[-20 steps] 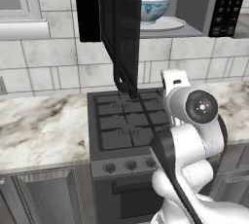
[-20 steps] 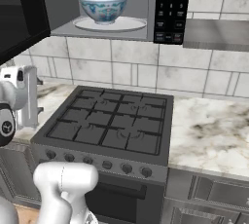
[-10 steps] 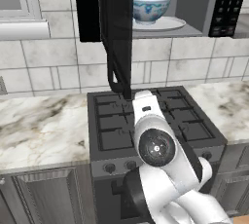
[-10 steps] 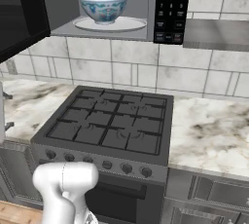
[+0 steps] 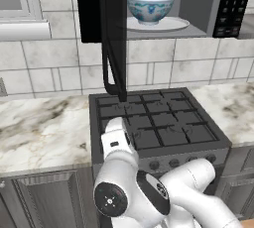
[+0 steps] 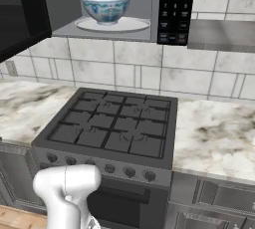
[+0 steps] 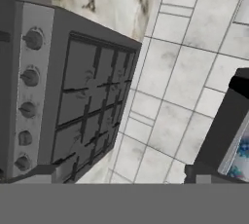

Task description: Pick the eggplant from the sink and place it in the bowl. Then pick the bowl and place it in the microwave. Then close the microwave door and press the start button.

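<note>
Nearest us sits the oven (image 7: pixel 73 106), rolled sideways before our fingers, which we judge spread wide and empty. Beyond it the marble bench (image 5: pixel 44 133) meets the tiled wall. Farthest, up above the fingers, the bowl (image 5: pixel 150 8) rests inside the microwave (image 6: pixel 124 9), so loading looks done; the microwave door (image 5: pixel 111 28) hangs open, awaiting our push. The keypad's (image 6: pixel 175 9) writing is too small to read.

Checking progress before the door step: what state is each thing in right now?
Microwave door: swung wide open, edge toward the left base view.
Bowl: upright inside the microwave, on its pale round plate.
Eggplant: cannot tell; the bowl's inside is hidden.
Stove: nothing on its burners.
Tool: open.
</note>
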